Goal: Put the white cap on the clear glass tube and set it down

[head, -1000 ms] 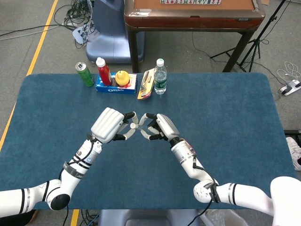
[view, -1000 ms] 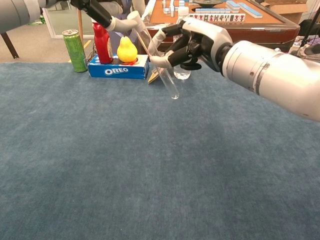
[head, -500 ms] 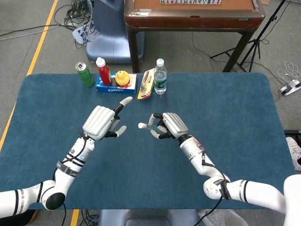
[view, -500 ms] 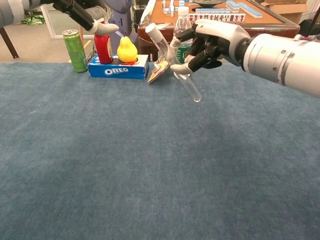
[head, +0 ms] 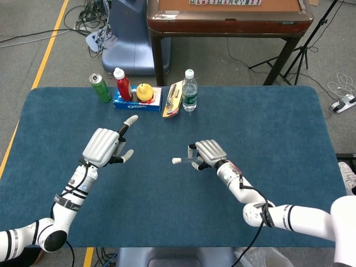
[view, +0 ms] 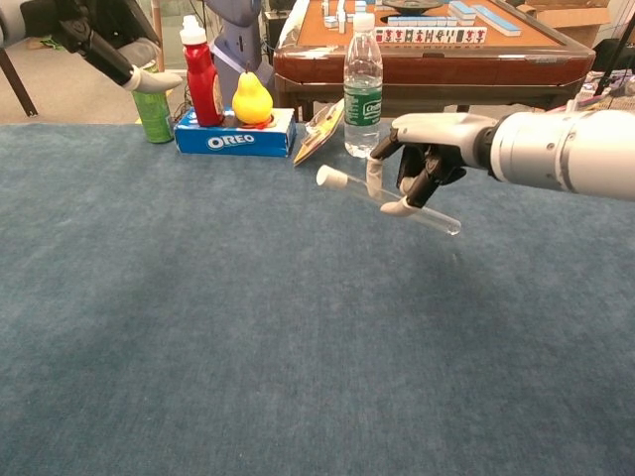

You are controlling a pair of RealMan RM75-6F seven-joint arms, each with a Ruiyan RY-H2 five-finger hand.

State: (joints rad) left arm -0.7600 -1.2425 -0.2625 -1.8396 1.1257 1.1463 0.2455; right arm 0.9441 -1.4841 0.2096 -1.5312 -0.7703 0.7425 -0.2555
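The clear glass tube [view: 397, 203] carries the white cap [view: 328, 178] on its left end and lies nearly level, a little above the blue table. My right hand [view: 429, 159] grips the tube near its middle, with the capped end sticking out to the left. In the head view the white cap [head: 176, 161] shows just left of my right hand [head: 208, 153]. My left hand [head: 105, 146] is off to the left with its fingers apart and nothing in it. In the chest view only part of my left hand and wrist shows, at the top left.
Along the far edge stand a green can [head: 100, 87], a red sauce bottle [head: 122, 84], a blue Oreo box [head: 137, 100] with a yellow pear [head: 144, 91] on it, a snack packet [head: 173, 99] and a water bottle [head: 189, 90]. A wooden table [head: 228, 16] stands behind.
My left hand let go of the cap and drew back to the left. My right hand moved right and down, turning the capped tube from steep to nearly level.
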